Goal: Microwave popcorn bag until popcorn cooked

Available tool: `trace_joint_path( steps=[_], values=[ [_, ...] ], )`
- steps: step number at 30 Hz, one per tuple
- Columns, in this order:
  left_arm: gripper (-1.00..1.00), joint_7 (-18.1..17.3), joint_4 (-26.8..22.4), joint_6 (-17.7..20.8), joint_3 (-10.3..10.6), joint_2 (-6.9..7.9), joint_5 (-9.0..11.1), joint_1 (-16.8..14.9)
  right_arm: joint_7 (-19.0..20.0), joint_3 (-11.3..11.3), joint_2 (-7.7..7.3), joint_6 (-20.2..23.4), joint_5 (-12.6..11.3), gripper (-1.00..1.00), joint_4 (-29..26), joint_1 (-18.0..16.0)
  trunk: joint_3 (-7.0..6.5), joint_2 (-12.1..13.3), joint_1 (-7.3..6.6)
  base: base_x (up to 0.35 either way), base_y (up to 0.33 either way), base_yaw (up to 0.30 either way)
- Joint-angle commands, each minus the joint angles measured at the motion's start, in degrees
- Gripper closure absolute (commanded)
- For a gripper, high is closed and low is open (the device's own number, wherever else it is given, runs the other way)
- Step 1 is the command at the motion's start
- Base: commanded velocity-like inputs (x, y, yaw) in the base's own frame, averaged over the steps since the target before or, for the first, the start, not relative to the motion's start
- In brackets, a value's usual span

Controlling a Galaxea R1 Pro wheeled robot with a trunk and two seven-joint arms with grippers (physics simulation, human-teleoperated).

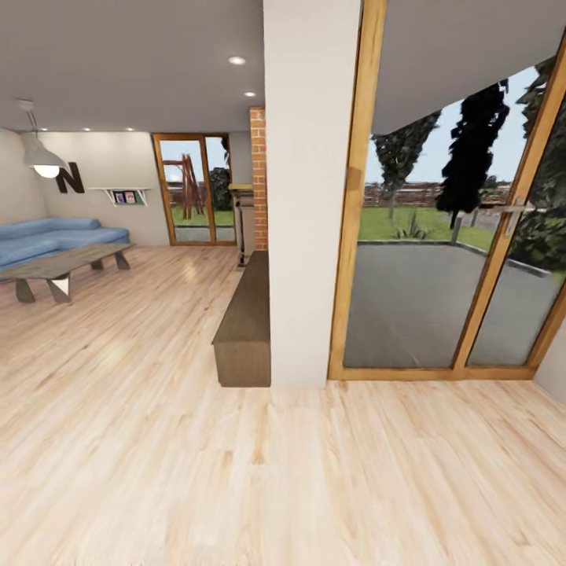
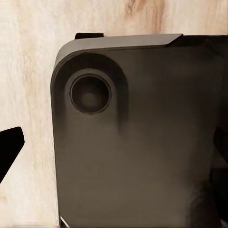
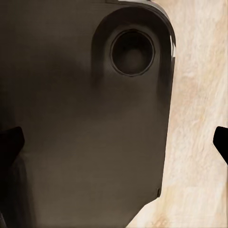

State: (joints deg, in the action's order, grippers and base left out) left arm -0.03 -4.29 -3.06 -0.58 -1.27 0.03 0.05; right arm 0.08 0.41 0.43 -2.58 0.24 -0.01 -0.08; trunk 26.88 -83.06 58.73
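Popcorn bag: not in sight from where the robot stands; nor are the microwave and the kitchen worktop. The robot is in transit, so the bag's place cannot be fixed from here.

Head view: a pale wood floor [image 1: 157, 456] runs across an open living room. White pillar [image 1: 310, 189] straight ahead, a low dark wooden bench [image 1: 245, 326] set against its left side. Right of the pillar, tall glass doors in a wooden frame [image 1: 350, 196] give onto a patio and lawn. Far left: blue sofa [image 1: 55, 236], a low coffee table [image 1: 67, 267] in front of it, a pendant lamp [image 1: 43, 161] above. A brick column [image 1: 258, 177] stands behind the pillar.

Left wrist view: looks down past the robot's dark base [image 2: 142, 142], with a round recess near its corner, to the floor planks. One dark fingertip [image 2: 9, 147] of the left gripper [image 2: 116, 149] sits at one edge, another dark shape at the opposite edge; the fingers stand wide apart, nothing between them.

Right wrist view: same arrangement; right gripper [image 3: 116, 142] with a fingertip [image 3: 10, 142] at each side edge, spread and empty.

Judgement: arms hang tucked beside the base for travel, grippers kept spread for a later grasp. Task barely begun; the kitchen has yet to be found.
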Motion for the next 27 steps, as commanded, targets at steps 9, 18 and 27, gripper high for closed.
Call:
trace_joint_path(
  steps=[9,18,27],
  values=[
    [-1.0,0.0,0.0,-0.1,0.1,0.04,-0.1,0.0,0.0,0.0,-0.01,-0.8,0.0,-1.0,0.0,0.0,0.04,0.0,0.0,0.0,0.0,0.269],
    [-1.0,0.0,0.0,-0.1,0.1,0.04,-0.1,0.0,0.0,-0.1,-0.17,-0.8,-0.2,-1.0,0.1,0.0,0.04,0.0,0.0,0.0,0.0,0.269],
    [-1.0,0.0,0.0,-0.1,0.1,0.04,-0.1,0.0,0.0,-0.1,-0.17,-0.8,-0.2,-1.0,0.1,0.0,0.04,0.0,0.0,0.0,0.0,0.269]
  ],
)
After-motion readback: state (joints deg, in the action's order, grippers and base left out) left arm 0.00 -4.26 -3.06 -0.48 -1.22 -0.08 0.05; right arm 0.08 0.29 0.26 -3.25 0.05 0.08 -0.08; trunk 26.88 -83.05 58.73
